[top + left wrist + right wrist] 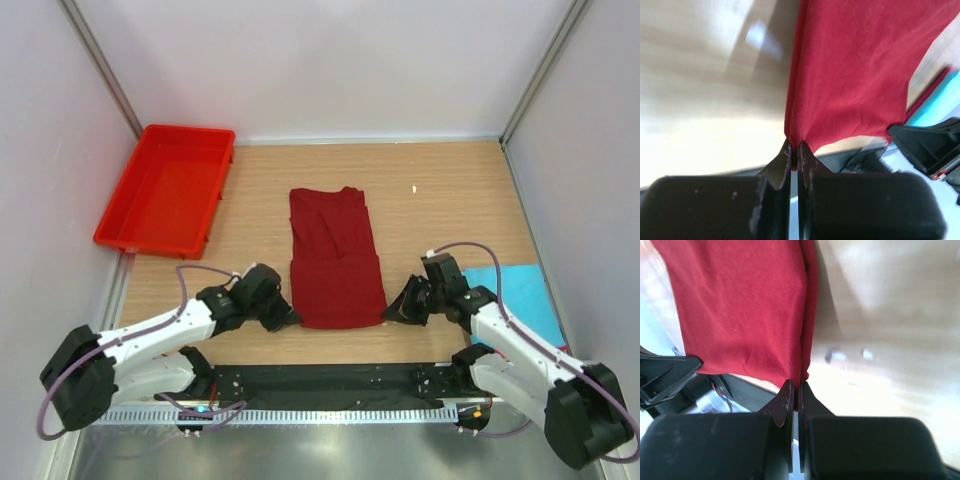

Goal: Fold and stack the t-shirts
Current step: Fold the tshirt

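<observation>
Top external view shows our maroon shirt lying lengthwise in the middle of the table. It is already folded into a long strip, with the collar end far from us and the hem near our bases. We hold that hem at both corners, with the left gripper at the near left corner and the right gripper at the near right one, each a little above the tabletop. In the wrist views both pairs of jaws are pinched tight on a thin edge of red cloth. The fabric puckers at the tips, so we judge the grip firm. We take the two corners together because the next fold, as we read it, carries the hem over toward the collar, and an even hold at both ends should keep that edge straight. A slip at one corner would skew the fold. The turquoise shirt lies flat at the right edge of the table, apart from the maroon one and out of the way. The red tray sits at the far left.
</observation>
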Controlling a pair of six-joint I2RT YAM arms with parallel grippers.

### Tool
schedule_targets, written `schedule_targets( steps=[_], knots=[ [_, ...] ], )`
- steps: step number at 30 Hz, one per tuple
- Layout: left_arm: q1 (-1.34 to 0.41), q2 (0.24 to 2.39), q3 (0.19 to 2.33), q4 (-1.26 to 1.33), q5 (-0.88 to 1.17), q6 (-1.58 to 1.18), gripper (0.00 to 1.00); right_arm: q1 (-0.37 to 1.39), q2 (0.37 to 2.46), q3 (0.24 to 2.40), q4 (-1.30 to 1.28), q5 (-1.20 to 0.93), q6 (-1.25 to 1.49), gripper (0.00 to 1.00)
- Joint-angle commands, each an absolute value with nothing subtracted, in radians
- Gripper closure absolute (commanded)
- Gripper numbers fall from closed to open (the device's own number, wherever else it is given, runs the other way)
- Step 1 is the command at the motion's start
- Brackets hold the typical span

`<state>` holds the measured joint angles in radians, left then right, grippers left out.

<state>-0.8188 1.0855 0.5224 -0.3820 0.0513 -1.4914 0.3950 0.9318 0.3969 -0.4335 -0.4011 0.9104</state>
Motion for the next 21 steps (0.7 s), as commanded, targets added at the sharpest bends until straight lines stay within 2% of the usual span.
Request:
schedule_targets(
  steps=[1,8,11,17,21],
  knots=[
    [-0.950,0.991,0.488,-0.495,-0.084,-1.610,1.00,0.475,0.794,0.354,-0.554,-0.357,0.986,0.99],
    [-1.143,0.856,0.515,-0.661,-0.210,-1.733,1.00,0.526,0.539,0.340,-0.781,-0.348,1.042,0.99],
    [-1.175,0.847,0.554,-0.698,-0.225,-1.736,1.00,0.528,0.515,0.420,-0.868,-0.345,1.022,0.99],
    [-1.158,0.897,0.767,-0.862,-0.331,-1.694,1.00,0.526,0.714,0.641,-0.851,-0.367,0.979,0.99],
    [-0.993,0.913,0.848,-0.847,-0.276,-1.544,1.00,0.522,0.912,0.813,-0.827,-0.357,0.914,0.99]
  ],
)
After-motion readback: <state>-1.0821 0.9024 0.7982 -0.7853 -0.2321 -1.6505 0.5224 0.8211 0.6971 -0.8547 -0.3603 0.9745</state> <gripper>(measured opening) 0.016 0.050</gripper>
